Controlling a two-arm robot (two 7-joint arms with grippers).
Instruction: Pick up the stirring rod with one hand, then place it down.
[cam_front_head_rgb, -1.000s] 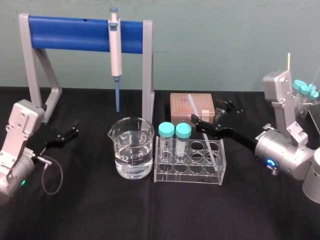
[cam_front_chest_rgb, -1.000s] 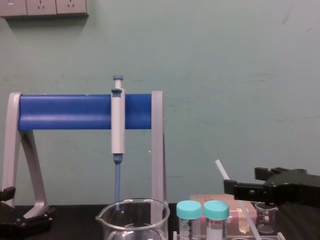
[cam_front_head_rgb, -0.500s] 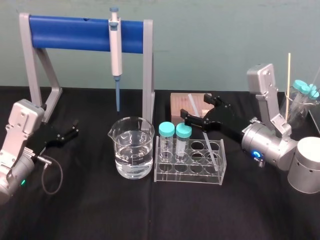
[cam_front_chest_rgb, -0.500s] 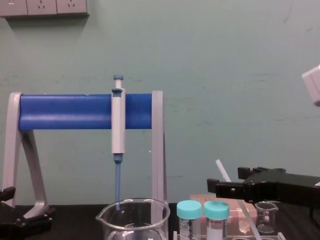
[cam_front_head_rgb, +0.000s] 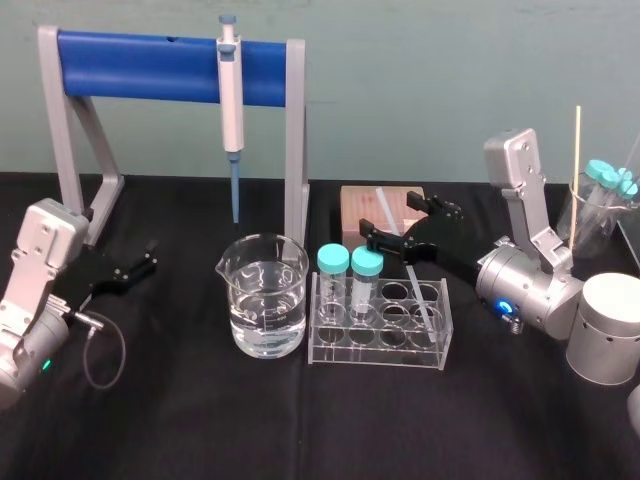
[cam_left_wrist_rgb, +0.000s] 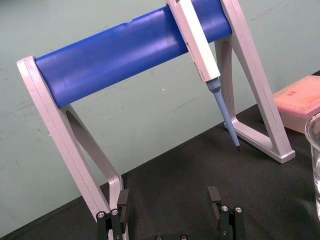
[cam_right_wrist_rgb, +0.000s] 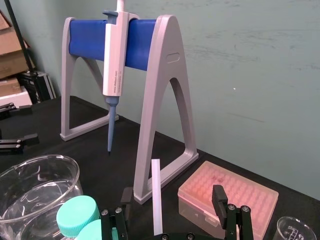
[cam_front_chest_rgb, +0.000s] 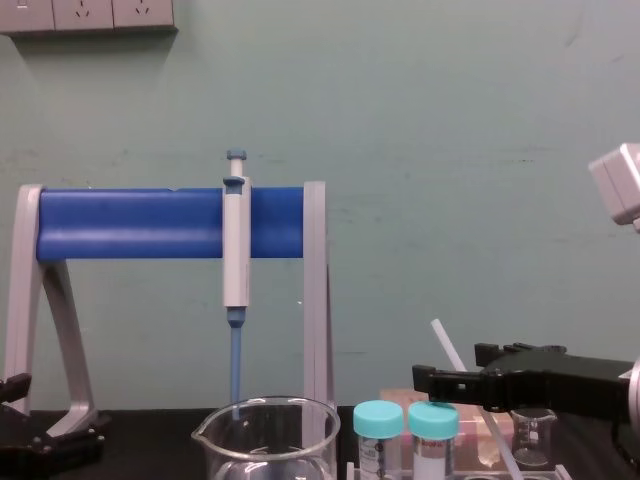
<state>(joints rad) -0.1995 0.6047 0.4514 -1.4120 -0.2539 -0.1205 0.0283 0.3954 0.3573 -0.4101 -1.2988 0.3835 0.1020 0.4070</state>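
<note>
Misalignment threatens: left gripper (cam_front_head_rgb: 147, 258) parked far left, the right gripper (cam_front_head_rgb: 397, 222), wide open and empty astride the stirring rod (cam_front_head_rgb: 418, 285), could close off-centre and topple the rack (cam_front_head_rgb: 380, 342).

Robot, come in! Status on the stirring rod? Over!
Right gripper open, straddling stirring rod, not gripping. Rod leaning in clear rack. Left gripper parked at left, open. Teal-capped tubes close by.

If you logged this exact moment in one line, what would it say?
phase: pre-grasp | right gripper: open around stirring rod | stirring rod: leaning in rack, not gripped | left gripper: open, parked on left
</note>
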